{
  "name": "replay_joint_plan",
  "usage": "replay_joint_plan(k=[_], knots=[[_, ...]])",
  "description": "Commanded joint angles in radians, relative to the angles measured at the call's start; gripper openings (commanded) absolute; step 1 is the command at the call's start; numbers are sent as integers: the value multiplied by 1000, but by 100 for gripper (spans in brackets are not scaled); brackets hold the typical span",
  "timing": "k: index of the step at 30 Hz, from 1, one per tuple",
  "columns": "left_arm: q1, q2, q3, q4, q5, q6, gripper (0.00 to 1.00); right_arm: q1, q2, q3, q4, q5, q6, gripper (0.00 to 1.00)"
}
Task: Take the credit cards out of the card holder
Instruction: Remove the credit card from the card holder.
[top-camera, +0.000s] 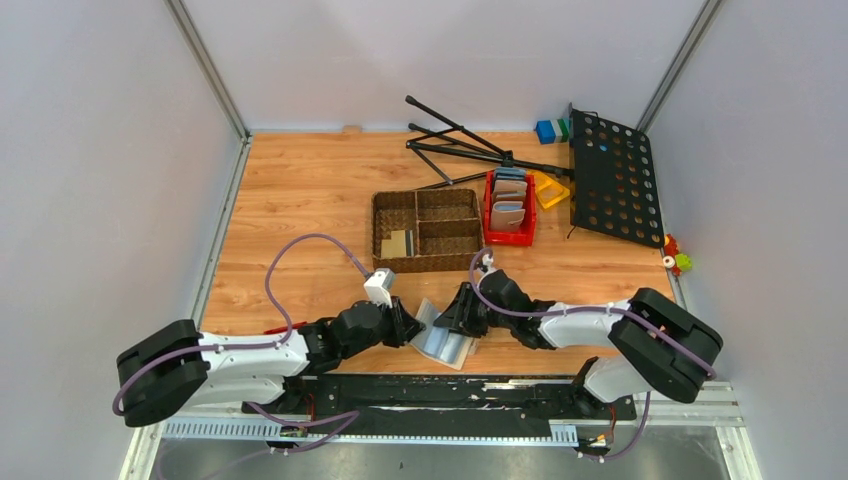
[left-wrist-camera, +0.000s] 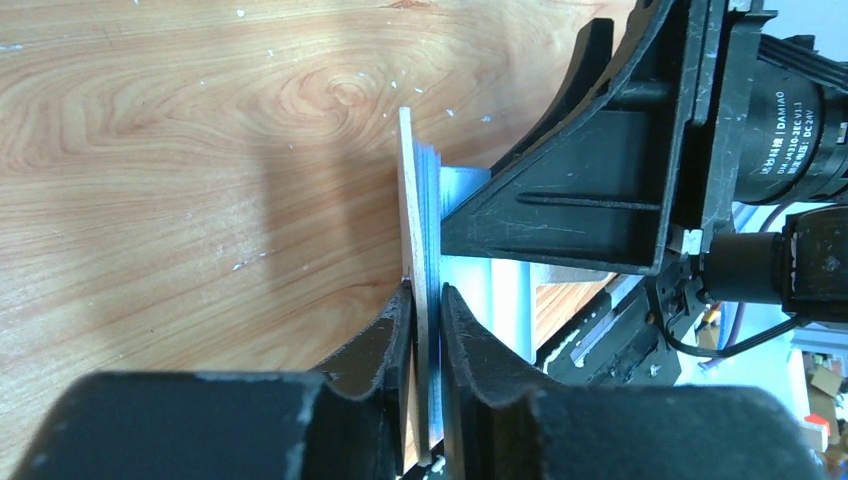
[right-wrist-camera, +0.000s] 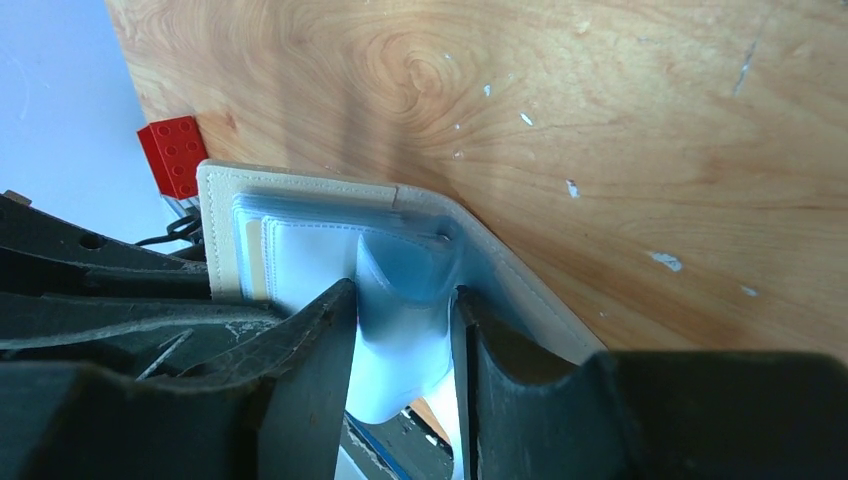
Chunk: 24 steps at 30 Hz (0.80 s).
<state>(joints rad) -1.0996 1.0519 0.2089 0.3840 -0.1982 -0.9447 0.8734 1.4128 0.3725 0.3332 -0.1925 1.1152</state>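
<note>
I have both arms reaching low and angled inward, wrists almost meeting. My left gripper (left-wrist-camera: 425, 300) pinches one flap of the card holder (right-wrist-camera: 300, 186). My right gripper (right-wrist-camera: 402, 300) is part open around its inner sleeve.

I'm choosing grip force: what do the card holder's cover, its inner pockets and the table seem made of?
The card holder has a matte beige cover, leather or imitation, judging by its stitched edge. Its pockets look like thin, glossy, translucent pale-blue plastic that buckles softly. The table is wood or wood-look laminate, smooth, showing grain and a knot swirl.
</note>
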Motion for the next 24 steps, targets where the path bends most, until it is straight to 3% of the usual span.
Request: replay_joint_plan(k=[1,3,6,17,24], knots=[[-5,10,33,37,13,-15,15,-2,-35,-18,-45,36,-51,41],[-5,-1,32,15,-11,-23,7,-2,-55,-15,-74,53,-61,44],[-5,-34,27,-21,-44,-26,2,-2,-90,-17,-134,79,-79,50],[-6,-100,21,-77,-82,-13,0,-2,-297,-8,-396,166,-178,58],[-5,-87,31,-73,-65,-7,0,-1,-393,81,-398,105,-248,76]])
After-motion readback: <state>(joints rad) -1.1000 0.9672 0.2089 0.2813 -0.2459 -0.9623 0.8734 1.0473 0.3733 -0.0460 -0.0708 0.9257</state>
